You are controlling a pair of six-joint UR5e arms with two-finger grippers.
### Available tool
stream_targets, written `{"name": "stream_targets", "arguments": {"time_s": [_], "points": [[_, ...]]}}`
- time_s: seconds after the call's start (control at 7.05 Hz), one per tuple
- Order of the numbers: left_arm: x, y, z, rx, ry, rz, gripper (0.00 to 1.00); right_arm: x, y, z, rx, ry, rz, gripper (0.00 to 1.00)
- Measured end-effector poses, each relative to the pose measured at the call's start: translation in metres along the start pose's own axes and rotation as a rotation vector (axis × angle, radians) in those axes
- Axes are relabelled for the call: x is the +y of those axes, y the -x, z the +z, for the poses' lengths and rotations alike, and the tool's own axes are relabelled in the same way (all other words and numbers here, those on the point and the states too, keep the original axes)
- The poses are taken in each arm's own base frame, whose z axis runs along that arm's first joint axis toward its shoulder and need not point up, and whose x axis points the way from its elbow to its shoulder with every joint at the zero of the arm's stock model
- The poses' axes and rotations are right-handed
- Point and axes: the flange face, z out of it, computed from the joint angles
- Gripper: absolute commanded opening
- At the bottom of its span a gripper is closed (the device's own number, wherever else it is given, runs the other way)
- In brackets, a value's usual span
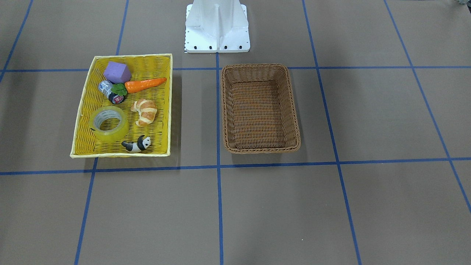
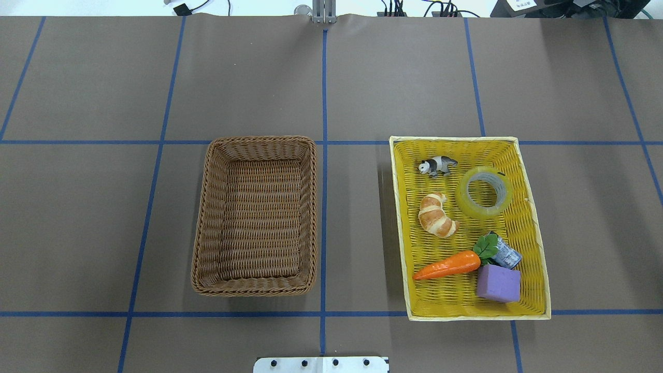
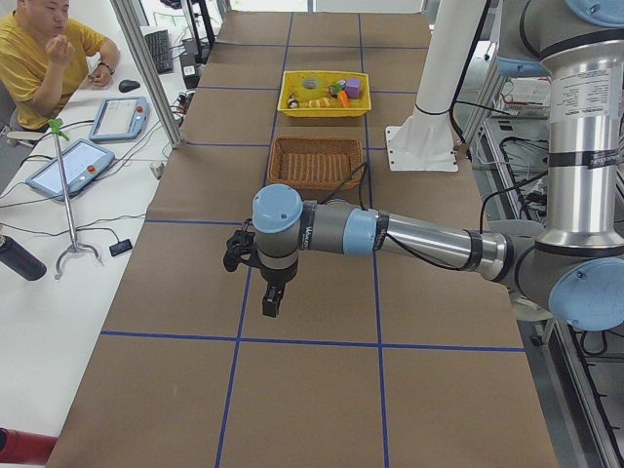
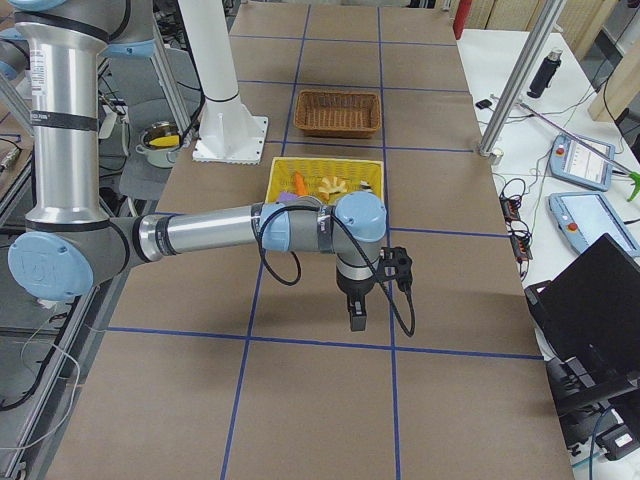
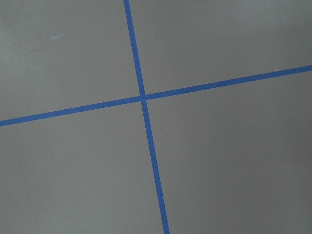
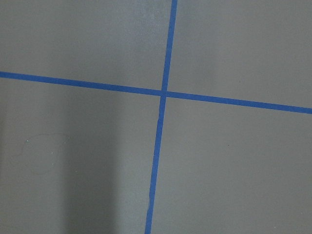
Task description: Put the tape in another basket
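Observation:
The tape [image 1: 109, 124] lies flat in the yellow basket [image 1: 130, 56]; in the overhead view the tape [image 2: 486, 191] sits toward the basket's far right. The brown wicker basket [image 1: 257, 67] stands empty beside it, also seen from overhead [image 2: 261, 140]. My left gripper [image 3: 270, 302] hangs over bare table far from both baskets, and my right gripper [image 4: 357, 318] hangs over bare table past the yellow basket. Both show only in side views, so I cannot tell whether they are open or shut. Both wrist views show only brown paper with blue lines.
The yellow basket also holds a toy panda [image 2: 437, 166], a croissant [image 2: 437, 215], a carrot [image 2: 448, 265], a purple block [image 2: 498, 283] and a small can [image 2: 506, 255]. The robot's white base [image 1: 217, 25] stands behind the baskets. An operator [image 3: 44, 58] sits at a side desk.

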Motion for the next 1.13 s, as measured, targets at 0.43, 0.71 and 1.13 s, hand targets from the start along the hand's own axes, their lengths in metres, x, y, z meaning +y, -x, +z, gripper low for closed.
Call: {"name": "stream_targets", "arguments": {"time_s": [0.43, 0.71, 1.13], "points": [[-0.002, -0.013, -0.013, -0.006, -0.028, 0.023, 0.99, -0.008, 0.004, -0.006, 0.009, -0.047, -0.034, 1.00], [-0.006, -0.027, -0.028, -0.010, -0.060, 0.051, 0.99, -0.016, 0.010, -0.014, 0.019, -0.164, -0.125, 1.00], [-0.036, -0.052, -0.056, -0.018, -0.152, 0.142, 0.99, -0.021, 0.011, -0.013, 0.000, -0.223, -0.136, 1.00]]}}
